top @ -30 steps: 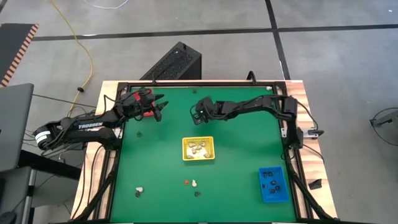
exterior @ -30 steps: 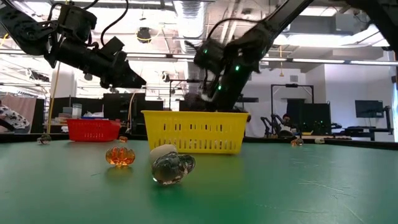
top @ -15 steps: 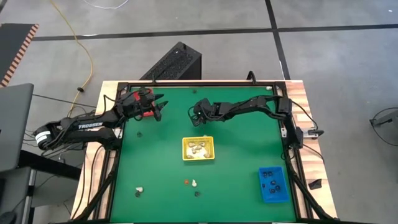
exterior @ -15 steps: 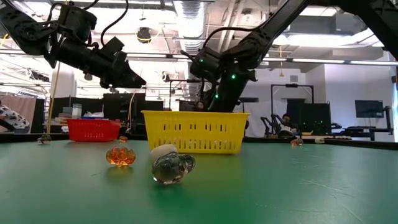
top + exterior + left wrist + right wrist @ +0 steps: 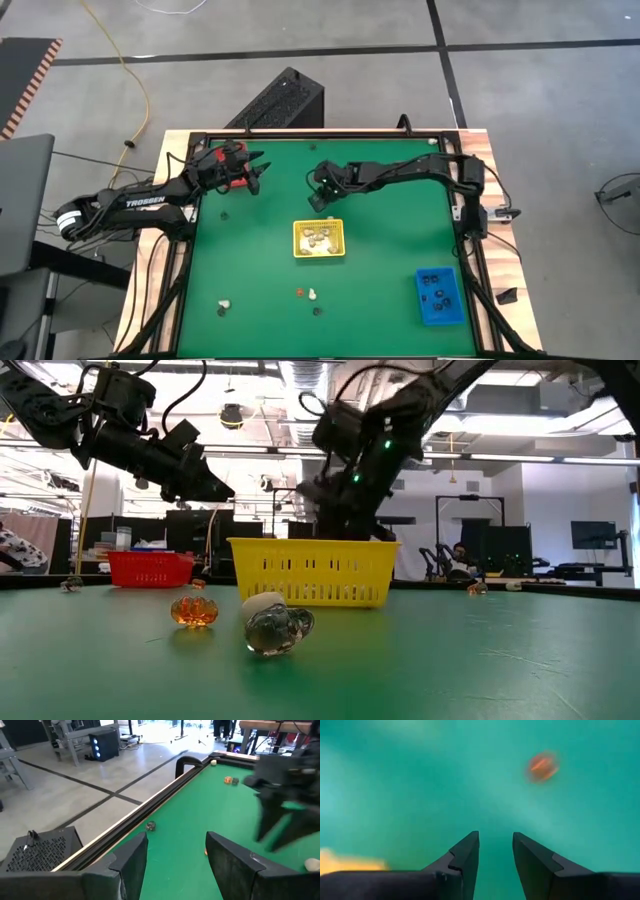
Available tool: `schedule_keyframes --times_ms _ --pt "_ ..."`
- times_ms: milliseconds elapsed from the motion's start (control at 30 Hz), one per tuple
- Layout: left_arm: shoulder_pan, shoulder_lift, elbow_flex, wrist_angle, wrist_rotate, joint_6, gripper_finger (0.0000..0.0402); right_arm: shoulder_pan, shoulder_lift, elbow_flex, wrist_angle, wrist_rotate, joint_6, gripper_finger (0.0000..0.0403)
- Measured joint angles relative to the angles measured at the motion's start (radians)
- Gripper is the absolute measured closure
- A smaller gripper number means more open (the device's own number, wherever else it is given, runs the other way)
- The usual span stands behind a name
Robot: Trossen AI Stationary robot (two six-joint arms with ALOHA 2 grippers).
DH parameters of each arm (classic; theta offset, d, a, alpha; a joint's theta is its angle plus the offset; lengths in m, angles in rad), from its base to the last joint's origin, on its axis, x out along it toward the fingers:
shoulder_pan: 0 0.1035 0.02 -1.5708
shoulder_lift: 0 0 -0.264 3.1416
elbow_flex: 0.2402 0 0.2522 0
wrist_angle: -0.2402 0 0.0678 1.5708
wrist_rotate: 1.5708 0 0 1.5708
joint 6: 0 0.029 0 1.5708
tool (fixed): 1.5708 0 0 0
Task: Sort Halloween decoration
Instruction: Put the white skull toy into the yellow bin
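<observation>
Tiny Halloween decoration pieces lie scattered on the green table: an orange one [image 5: 300, 292] and a white one [image 5: 312, 294] near the front, and a white one [image 5: 225, 303] at the front left. Some cream ones lie in the yellow tray [image 5: 319, 250]. My right gripper [image 5: 313, 203] hangs just beyond the yellow tray, pointing slantwise down, open and empty [image 5: 496, 845]. A blurred orange piece [image 5: 542, 766] lies on the table ahead of it. My left gripper [image 5: 258, 180] waits open by the red tray [image 5: 232, 172] at the far left.
The blue tray [image 5: 439, 310] with dark pieces sits at the front right. Close to the low camera lie an orange piece [image 5: 193, 610] and a clear-and-white one [image 5: 275, 628]. More pieces lie near the far rail [image 5: 150, 825]. Open green table lies between the trays.
My right gripper has risen a little and rolled, and its fingers have swung toward the table's near edge, closer to the yellow tray. Its opening looks unchanged. No decoration piece has moved.
</observation>
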Motion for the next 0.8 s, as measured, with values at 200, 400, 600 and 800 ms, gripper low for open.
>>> schedule_keyframes --times_ms 200,400,600,800 --pt "0.0 0.0 0.0 0.002 0.0 0.017 0.0209 0.054 -0.065 0.001 -0.075 -0.134 0.056 0.0253" --pt "0.0 0.0 0.0 0.002 0.0 0.001 0.0209 0.138 -0.049 0.0 -0.11 -0.131 0.106 0.0264" --pt "0.0 0.0 0.0 0.002 0.0 -0.002 0.0209 0.205 -0.046 0.0 -0.091 -0.092 0.136 0.0267" --pt "0.0 0.0 0.0 0.002 0.0 -0.017 0.0209 0.239 -0.046 0.0 -0.089 0.013 0.134 0.0267"
